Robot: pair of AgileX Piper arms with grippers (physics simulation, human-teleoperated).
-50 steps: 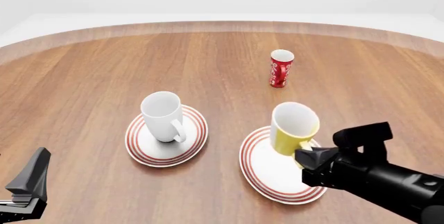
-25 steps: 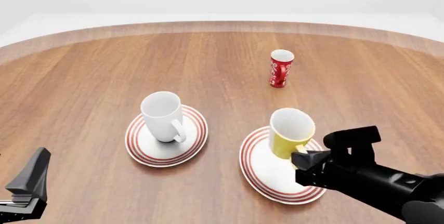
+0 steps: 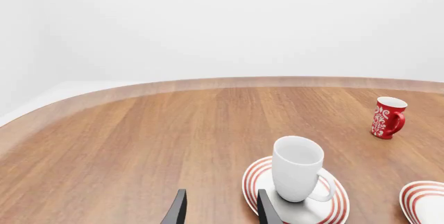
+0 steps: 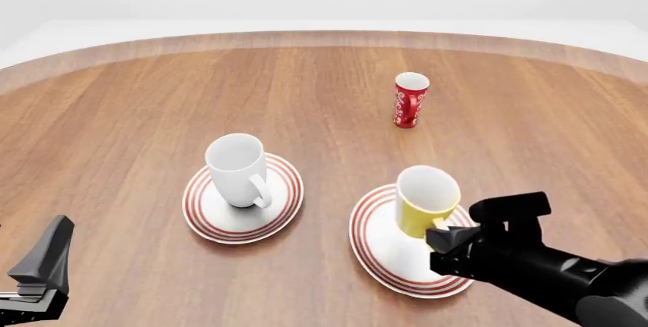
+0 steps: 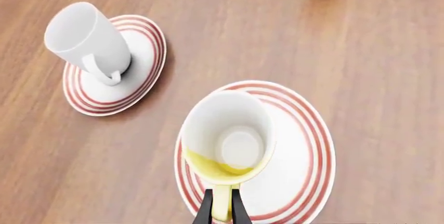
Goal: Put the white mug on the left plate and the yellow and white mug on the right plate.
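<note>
The white mug [image 4: 235,169] stands upright on the left plate [image 4: 208,219], also seen in the left wrist view as white mug [image 3: 297,168] on left plate [image 3: 257,176]. The yellow and white mug [image 4: 426,201] sits low over the right plate [image 4: 381,253], slightly tilted; I cannot tell whether it touches. My right gripper [image 4: 447,236] is shut on its yellow handle, with the gripper [image 5: 222,211] just in front and to the right of the mug [image 5: 226,142] above the right plate [image 5: 307,151]. My left gripper [image 4: 45,265] waits open and empty at the near left, short of the white mug.
A slim red-and-white patterned cup [image 4: 410,100] stands upright far behind the right plate, apart from both. The wooden table's curved far edge [image 4: 324,39] runs across the back. Bare wood lies between the two plates.
My right gripper has come down and slightly back with the yellow and white mug, bringing it low onto the right plate. The left arm and white mug have not moved.
</note>
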